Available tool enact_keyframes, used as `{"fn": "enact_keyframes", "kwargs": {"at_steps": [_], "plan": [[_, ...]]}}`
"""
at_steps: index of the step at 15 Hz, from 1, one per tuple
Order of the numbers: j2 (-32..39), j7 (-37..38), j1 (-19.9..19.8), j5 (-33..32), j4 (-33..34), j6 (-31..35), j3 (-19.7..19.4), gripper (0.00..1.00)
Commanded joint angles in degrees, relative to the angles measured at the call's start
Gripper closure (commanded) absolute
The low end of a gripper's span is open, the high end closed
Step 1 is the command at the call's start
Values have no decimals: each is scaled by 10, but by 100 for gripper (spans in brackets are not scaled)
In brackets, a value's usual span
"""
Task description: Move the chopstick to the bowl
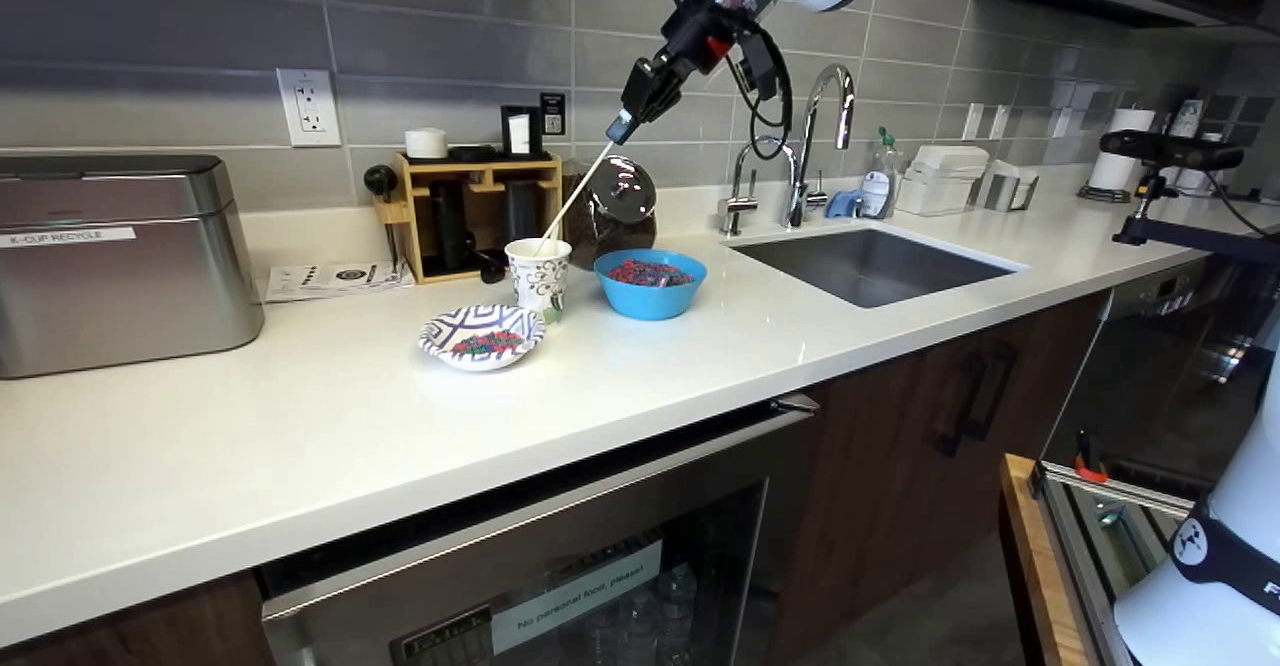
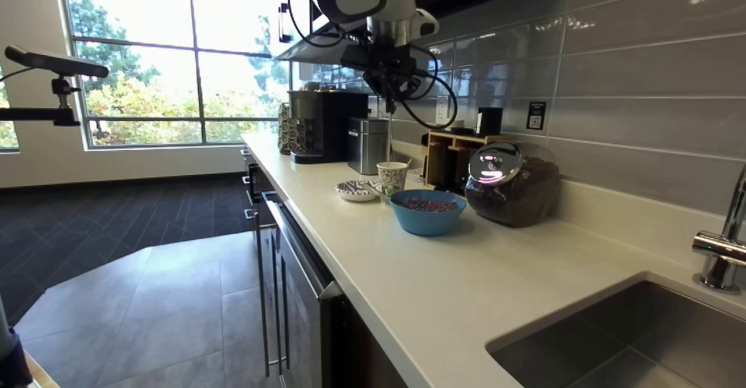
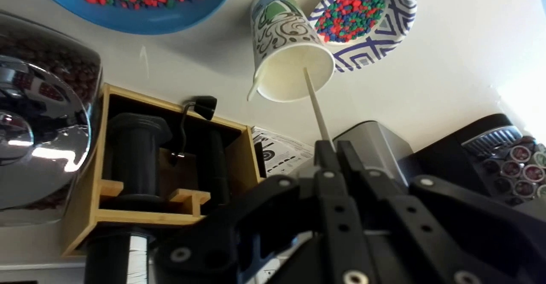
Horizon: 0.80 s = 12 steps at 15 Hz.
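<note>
The chopstick (image 1: 580, 196) is a thin, straight stick that looks pale cream here. My gripper (image 1: 621, 126) is shut on its upper end and holds it slanted. In the wrist view the chopstick (image 3: 316, 109) runs from my fingertips (image 3: 337, 149) down to the mouth of the white patterned cup (image 3: 277, 28); its lower tip shows against the cup's inside. The light-blue bowl (image 1: 648, 302) stands beside the cup, full of small red, green and blue bits. The bowl also shows in an exterior view (image 2: 428, 220) and at the wrist view's top left (image 3: 145, 24).
A patterned paper plate (image 1: 440, 331) with coloured bits sits by the cup. Another pale end (image 3: 255, 88) sticks out over the cup's rim. A glass jar (image 1: 615, 211) and a wooden organiser (image 1: 405, 211) stand behind. A clear handle (image 2: 377, 190) leans over the bowl's rim. The sink (image 1: 870, 266) lies beyond.
</note>
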Motion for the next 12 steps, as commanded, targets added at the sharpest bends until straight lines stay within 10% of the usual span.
{"fn": "enact_keyframes", "kwargs": {"at_steps": [1, 12], "plan": [[-66, 103, 5, -49, -46, -22, -9, 98], [-146, 372, -22, -278, -114, 36, -6, 98]]}}
